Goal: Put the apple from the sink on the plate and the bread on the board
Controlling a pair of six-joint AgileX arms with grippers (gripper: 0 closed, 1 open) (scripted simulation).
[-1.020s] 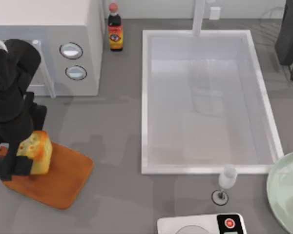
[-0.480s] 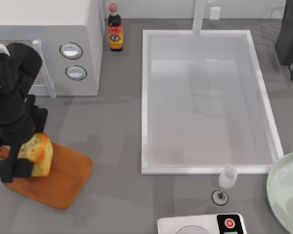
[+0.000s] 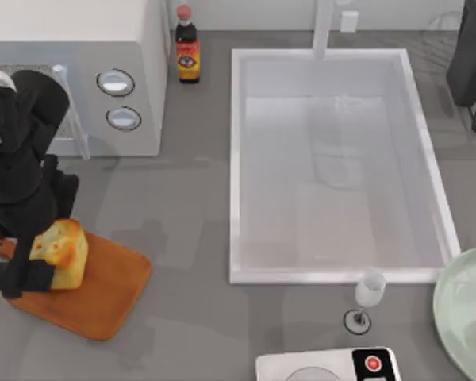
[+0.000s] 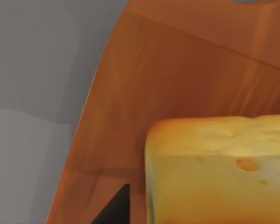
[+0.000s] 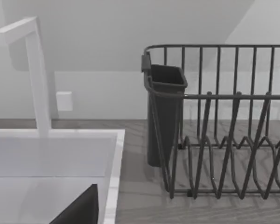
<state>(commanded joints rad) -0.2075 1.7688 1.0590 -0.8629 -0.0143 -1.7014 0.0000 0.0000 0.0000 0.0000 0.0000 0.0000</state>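
The bread (image 3: 61, 252), a golden chunk with a browned top, rests on the left end of the orange-brown board (image 3: 107, 295) at the table's front left. My left gripper (image 3: 25, 272) is shut on the bread from its left side. In the left wrist view the bread (image 4: 219, 172) sits low over the board (image 4: 177, 79), with one dark fingertip (image 4: 115, 207) beside it. The white sink (image 3: 236, 167) holds nothing that I can see. The apple is out of view. The pale green plate (image 3: 454, 305) lies at the front right edge. My right gripper (image 5: 79, 211) hangs well in front of the sink's back right corner.
A white microwave (image 3: 79, 71) stands behind the board and a sauce bottle (image 3: 187, 48) beside it. A wine glass (image 3: 367, 295) and a white device with a red button (image 3: 333, 367) stand at the front. A dark dish rack (image 5: 224, 140) is at the back right.
The left gripper has lowered the bread a little towards the front, and it now sits on the board. Nothing else has moved.
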